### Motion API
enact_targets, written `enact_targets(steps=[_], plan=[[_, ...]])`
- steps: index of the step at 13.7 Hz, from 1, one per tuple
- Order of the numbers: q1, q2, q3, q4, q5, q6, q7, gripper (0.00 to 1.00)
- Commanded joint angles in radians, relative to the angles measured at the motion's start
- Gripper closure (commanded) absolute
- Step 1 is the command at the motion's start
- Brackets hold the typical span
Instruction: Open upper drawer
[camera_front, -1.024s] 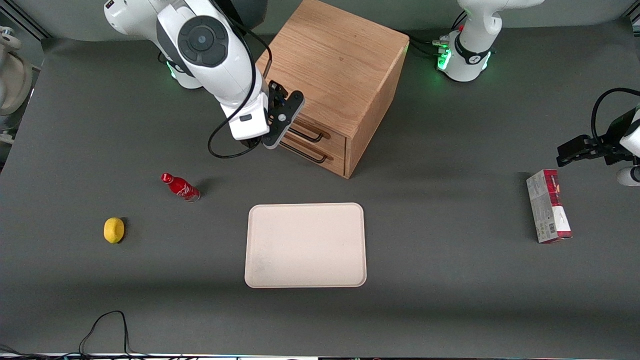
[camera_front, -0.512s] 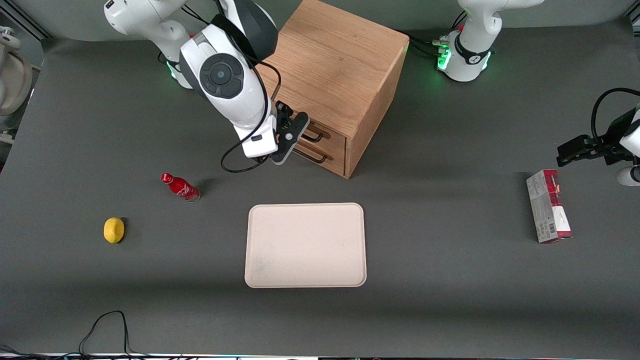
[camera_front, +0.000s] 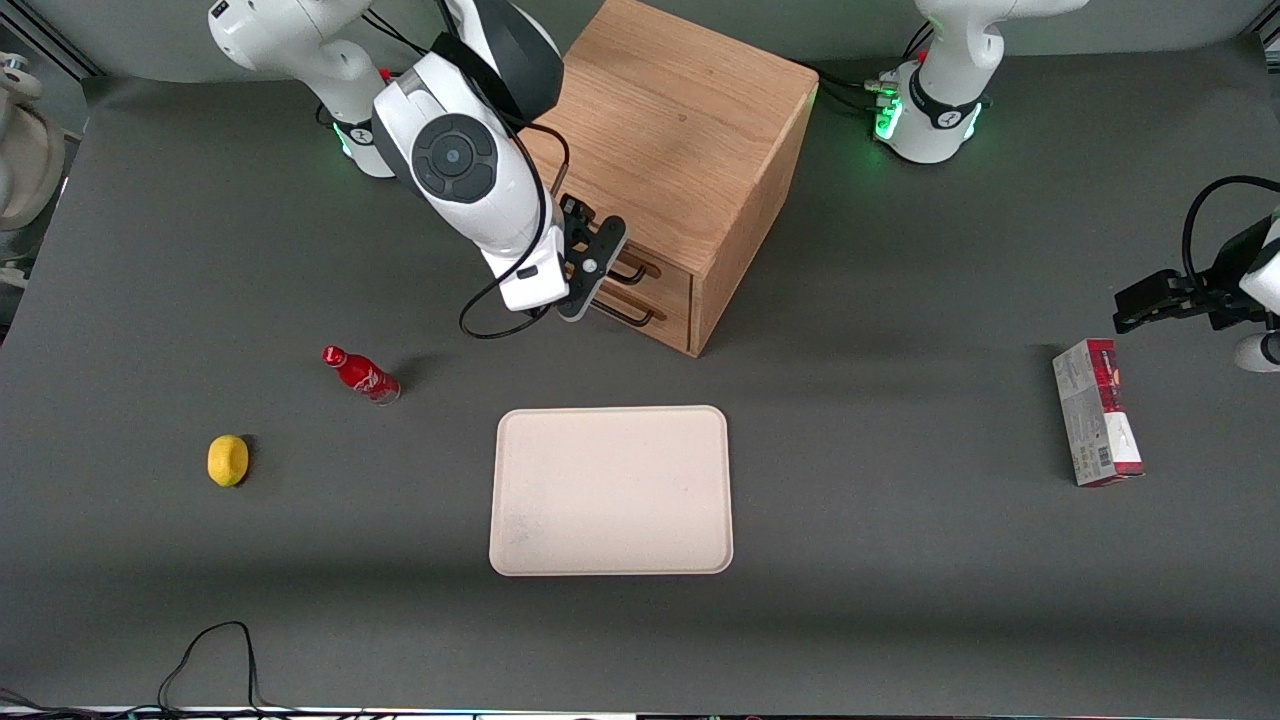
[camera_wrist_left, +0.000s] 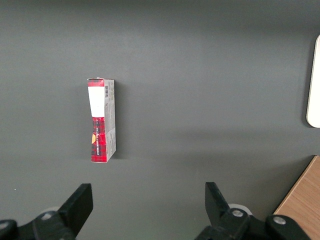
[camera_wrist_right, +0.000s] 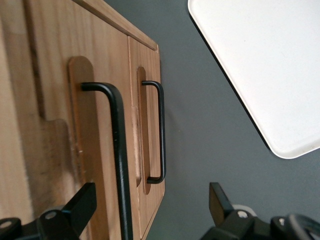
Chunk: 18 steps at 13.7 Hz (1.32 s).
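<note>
Claw (camera_wrist_right: 150, 207) spread wide, holding nothing, in front of upper drawer (camera_wrist_right: 97, 130), handle (camera_wrist_right: 119, 150) between fingers.

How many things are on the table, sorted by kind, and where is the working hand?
Cabinet with upper drawer: 1
Tray: 1
Red bottle: 1
Lemon: 1
Box: 1
Total: 5
The hand, open, is in front of the upper drawer's handle.

Grey table (camera_front: 900, 600), cabinet (camera_front: 680, 130), tray (camera_front: 610, 490), bottle (camera_front: 360, 374), lemon (camera_front: 228, 460), carton (camera_front: 1096, 412)
</note>
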Motion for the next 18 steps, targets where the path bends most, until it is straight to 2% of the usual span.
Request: enact_targets(steps=[1,15,18], plan=[[0.012,-0.022,-0.015,-0.072,0.03,0.067,-0.035,0.0],[0.024,0.024,-0.015,-0.107,0.026,0.15,-0.041,0.0],[0.012,0.041,-0.021,-0.084,0.023,0.164,-0.097,0.0]])
